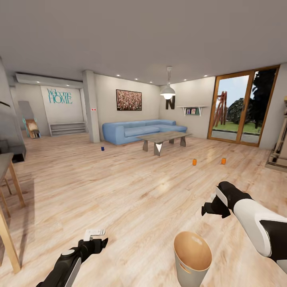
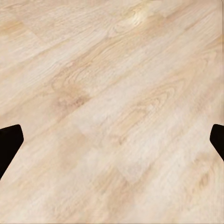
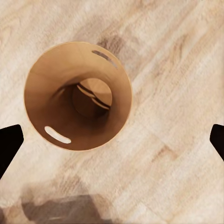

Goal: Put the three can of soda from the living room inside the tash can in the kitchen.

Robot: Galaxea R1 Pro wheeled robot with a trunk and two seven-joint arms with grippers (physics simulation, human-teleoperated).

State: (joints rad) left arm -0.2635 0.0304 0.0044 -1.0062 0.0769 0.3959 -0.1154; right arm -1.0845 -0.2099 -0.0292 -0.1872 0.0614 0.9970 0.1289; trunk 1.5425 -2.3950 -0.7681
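With both tools spread wide and empty, left tool (image 1: 97, 236) and right tool (image 1: 210, 207), and the tash can (image 1: 192, 255) near on the floor, drive squarely toward the far orange cans (image 1: 194, 162), blue can (image 1: 102, 148) far left.

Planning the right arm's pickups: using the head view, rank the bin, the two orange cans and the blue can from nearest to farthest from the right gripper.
From the right gripper:
1. Bin, on the floor just below it.
2. Two orange cans, ahead mid-floor; too close to rank.
3. Blue can, far left, near the sofa.
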